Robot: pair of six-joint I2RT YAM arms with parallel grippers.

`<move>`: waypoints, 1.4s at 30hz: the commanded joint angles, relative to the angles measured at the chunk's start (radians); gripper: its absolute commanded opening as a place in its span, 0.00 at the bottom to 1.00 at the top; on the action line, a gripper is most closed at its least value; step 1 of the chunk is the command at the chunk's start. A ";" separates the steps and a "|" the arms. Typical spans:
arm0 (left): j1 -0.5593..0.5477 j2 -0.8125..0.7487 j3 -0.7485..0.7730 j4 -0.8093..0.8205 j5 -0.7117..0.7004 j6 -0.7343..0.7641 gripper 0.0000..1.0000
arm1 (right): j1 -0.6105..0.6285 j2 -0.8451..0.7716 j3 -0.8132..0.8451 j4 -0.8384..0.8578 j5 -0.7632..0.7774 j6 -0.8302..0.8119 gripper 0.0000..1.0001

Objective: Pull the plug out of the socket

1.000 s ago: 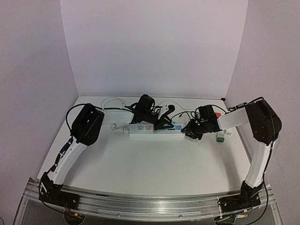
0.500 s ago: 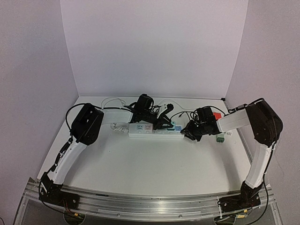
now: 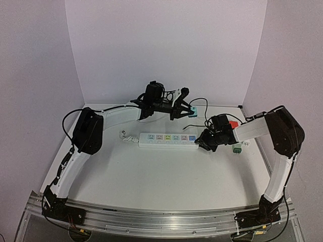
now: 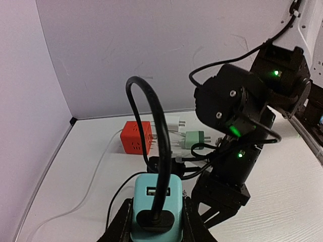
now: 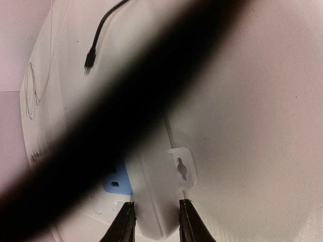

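One teal plug (image 3: 192, 109) has risen clear of the socket (image 3: 169, 140).

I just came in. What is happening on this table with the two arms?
The left hand grips a teal plug with a black cable and holds it in the air above the white power strip, clear of its outlets. The right hand clamps the right end of the strip, which lies flat on the table. So the plug is already out, and all six outlets appear empty.
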 commanded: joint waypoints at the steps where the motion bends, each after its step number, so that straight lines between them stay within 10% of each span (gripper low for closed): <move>1: 0.005 -0.063 0.040 0.011 -0.004 -0.109 0.00 | 0.013 -0.012 0.025 -0.124 0.031 -0.061 0.28; 18: 0.027 -0.097 0.072 -0.174 -0.024 -0.699 0.00 | 0.012 -0.289 0.054 -0.038 0.106 -0.496 0.48; 27: 0.025 -0.097 0.085 -0.171 -0.002 -0.929 0.00 | 0.046 -0.478 -0.194 0.320 0.087 -0.840 0.68; 42: 0.010 -0.100 0.096 -0.160 0.016 -0.969 0.00 | 0.122 -0.236 -0.012 0.472 0.147 -1.044 0.72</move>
